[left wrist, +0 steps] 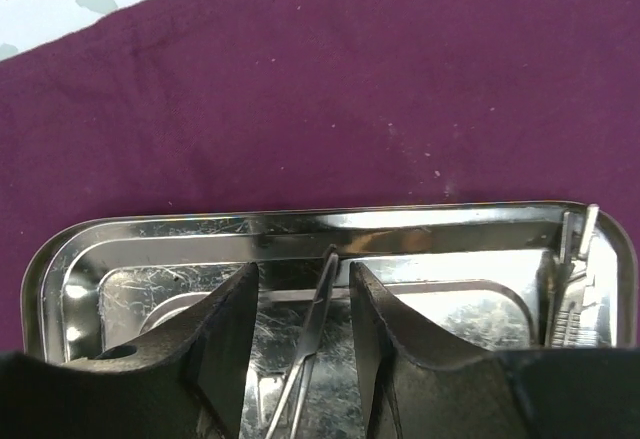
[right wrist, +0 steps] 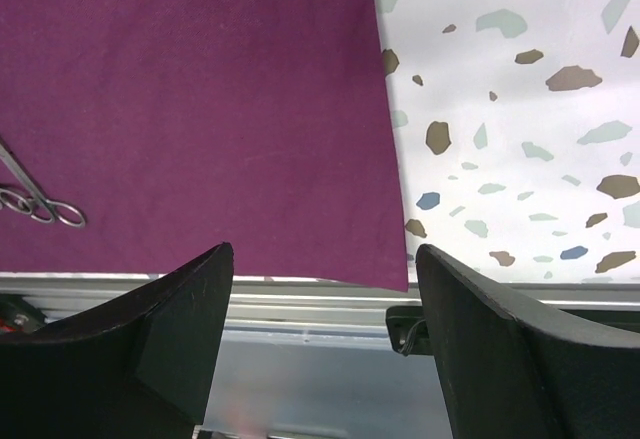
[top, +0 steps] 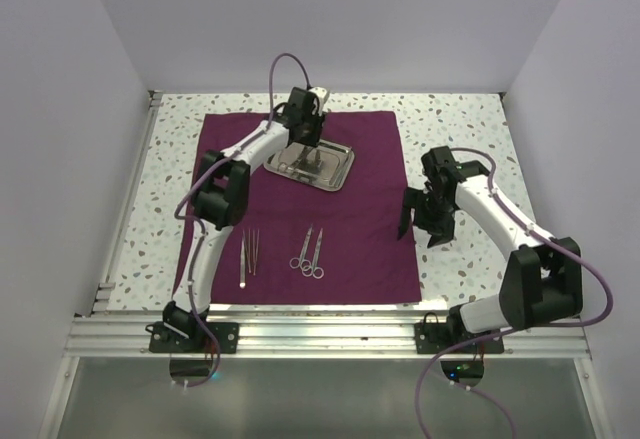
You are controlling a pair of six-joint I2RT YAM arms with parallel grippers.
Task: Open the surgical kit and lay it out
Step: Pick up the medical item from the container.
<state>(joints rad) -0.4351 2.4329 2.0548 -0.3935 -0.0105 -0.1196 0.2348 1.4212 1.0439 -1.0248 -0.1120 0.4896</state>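
While the maroon cloth (top: 370,249) lies spread flat on the table (top: 455,124), the steel tray (left wrist: 300,221) sits on its far middle. The left gripper (left wrist: 303,277) hangs in the tray, jaws partly apart around a slim steel instrument (left wrist: 314,324) without pinching it. The right gripper (right wrist: 322,254) gapes wide and empty over the cloth's right edge. Tweezers (top: 248,254) and ring-handled scissors (top: 309,252) lie on the near cloth.

We see a white worktop (top: 455,124) flecked with grey, brown and blue chips, closed in by plain pale walls: a back wall (top: 330,19), a left wall (top: 60,109) and a right wall (top: 590,89). A metal rail (top: 320,334) runs along its near edge and a thinner strip (top: 125,209) along its left. Below the rail lies a dull grey panel (top: 320,399). The light is soft and even.
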